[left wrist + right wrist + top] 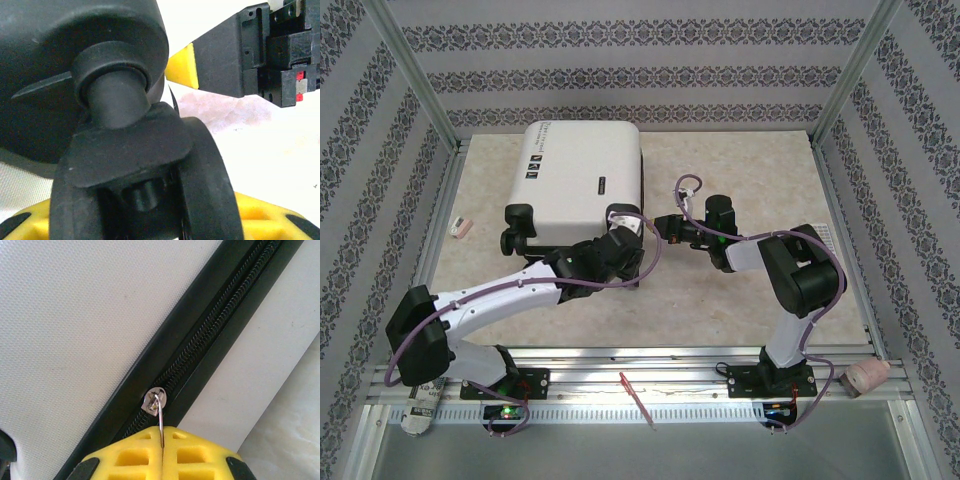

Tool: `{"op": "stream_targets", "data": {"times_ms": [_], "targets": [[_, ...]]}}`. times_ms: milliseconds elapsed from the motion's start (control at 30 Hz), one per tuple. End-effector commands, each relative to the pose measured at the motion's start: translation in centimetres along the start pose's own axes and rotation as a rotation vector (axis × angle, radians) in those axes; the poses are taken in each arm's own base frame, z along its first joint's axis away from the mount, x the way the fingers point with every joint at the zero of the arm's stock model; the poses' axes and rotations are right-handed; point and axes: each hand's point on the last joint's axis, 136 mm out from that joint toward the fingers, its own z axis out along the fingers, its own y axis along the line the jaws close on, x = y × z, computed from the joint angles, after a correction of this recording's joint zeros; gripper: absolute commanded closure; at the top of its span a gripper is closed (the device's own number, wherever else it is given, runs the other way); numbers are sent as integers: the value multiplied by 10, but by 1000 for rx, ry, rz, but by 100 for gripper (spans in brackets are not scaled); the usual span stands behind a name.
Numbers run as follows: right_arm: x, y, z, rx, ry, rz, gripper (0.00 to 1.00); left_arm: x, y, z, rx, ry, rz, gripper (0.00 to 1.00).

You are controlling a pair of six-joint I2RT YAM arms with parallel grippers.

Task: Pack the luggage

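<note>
Pinching zipper pull [159, 412], tip hidden

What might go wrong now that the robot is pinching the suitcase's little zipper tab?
1. The right gripper pinches just the tip of the thin metal zipper pull. A crooked tug might make it slip out.
2. The left gripper has its fingers on either side of a wheel. A wheel is a wobbly thing to hold, so the luggage might slide on the table when the zipper gets pulled.
</note>
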Motion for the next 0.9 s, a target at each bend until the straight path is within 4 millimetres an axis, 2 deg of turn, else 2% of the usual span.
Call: {"op": "stream_targets", "data": {"times_ms": [0, 200, 600, 867], "targets": [[-41, 0, -4, 59, -125, -84, 100, -21, -54, -36, 274, -79, 101, 78], [-47, -9, -3, 103, -131, -89, 100, -17, -71, -48, 384, -97, 138, 78], [-70, -28, -8, 144, -167, -86, 100, -11, -84, -56, 443, -103, 202, 81], [-83, -39, -12, 174, -187, -87, 100, -8, -86, -62, 470, -112, 218, 81]]}}
